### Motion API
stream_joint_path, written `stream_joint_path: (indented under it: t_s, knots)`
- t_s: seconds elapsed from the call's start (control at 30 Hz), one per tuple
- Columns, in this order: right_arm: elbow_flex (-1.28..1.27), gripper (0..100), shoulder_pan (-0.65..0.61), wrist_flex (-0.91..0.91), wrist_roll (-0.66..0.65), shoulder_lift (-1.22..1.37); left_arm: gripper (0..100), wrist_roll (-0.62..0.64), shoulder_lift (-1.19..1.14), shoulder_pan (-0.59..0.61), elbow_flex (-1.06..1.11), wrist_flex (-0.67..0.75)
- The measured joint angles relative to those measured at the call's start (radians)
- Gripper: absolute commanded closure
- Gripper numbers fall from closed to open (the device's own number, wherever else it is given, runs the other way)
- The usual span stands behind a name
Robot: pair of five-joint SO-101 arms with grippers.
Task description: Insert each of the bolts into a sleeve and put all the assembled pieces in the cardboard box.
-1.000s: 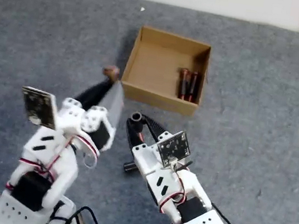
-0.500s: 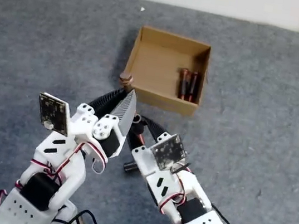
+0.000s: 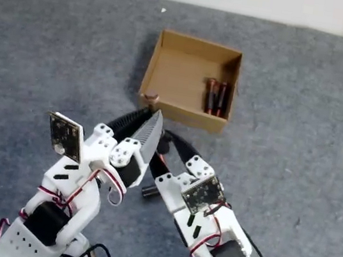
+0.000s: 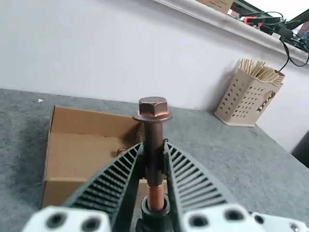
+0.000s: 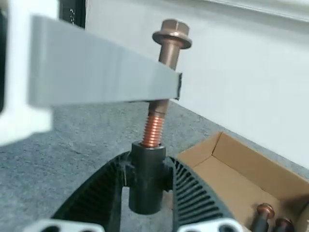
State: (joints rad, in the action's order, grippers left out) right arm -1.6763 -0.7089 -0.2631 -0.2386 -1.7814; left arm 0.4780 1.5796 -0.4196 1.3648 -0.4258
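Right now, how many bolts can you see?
3. One bolt is in the left claw, tip in the sleeve the right claw holds; two lie side by side in the cardboard box. Others may be hidden.

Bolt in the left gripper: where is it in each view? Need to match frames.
High view: bolt head by the cardboard box's front left corner.
Left wrist view: bolt upright in the left gripper, cardboard box behind.
Right wrist view: bolt's threaded end in the mouth of the sleeve held by the right gripper.
Shared landmark: the cardboard box, two finished pieces inside.
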Motion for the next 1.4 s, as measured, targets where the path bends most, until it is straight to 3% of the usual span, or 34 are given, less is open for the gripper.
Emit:
stream_joint_path:
  t_s: [0.3, 0.57, 0.8, 0.9, 1.07, 1.4]
  knots:
    - [0.0, 99.4, -0.003, -0.002, 0.002, 0.0, 98, 0.0, 0.003, -0.058, -0.034, -0.155]
    - [0.0, 99.4, 0.002, -0.003, 0.003, 0.0, 72, -0.091, 0.003, -0.091, -0.046, -0.318]
    - [0.0, 99.4, 0.012, -0.003, 0.008, -0.003, 71, -0.1, 0.003, -0.089, -0.086, -0.463]
    - [0.0, 99.4, 0.012, -0.003, 0.071, -0.003, 71, -0.1, 0.002, -0.086, -0.15, -0.548]
    - [0.0, 99.4, 0.068, -0.002, 0.115, -0.003, 71, -0.101, 0.009, -0.018, -0.216, -0.651]
    - [0.0, 99.4, 0.112, -0.127, 0.12, -0.005, 71, -0.114, 0.003, 0.267, -0.16, -0.678]
